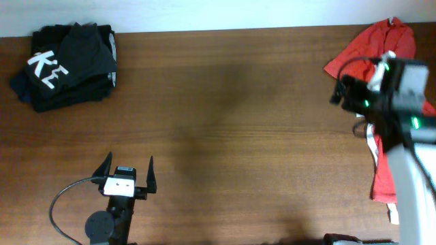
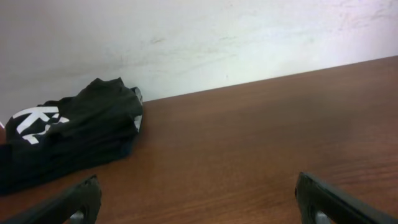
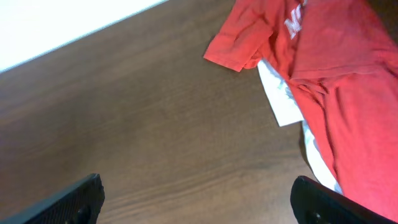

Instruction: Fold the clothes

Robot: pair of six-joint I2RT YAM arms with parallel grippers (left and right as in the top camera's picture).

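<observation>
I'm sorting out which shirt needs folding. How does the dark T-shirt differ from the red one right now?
The dark T-shirt is charcoal, while the red T-shirt is bright red. The dark T-shirt sits in a compact bundle at the table's far left corner, while the red T-shirt lies spread out loose along the right edge. Both carry white lettering and rest on the wooden table.

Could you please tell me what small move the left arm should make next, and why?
Probably ease the left tool forward and a little leftward, toward the dark T-shirt. The tool is open, empty and well apart from the shirt, which sits bunched rather than spread at the far left corner of the table, so it likely has to be reached first.
</observation>
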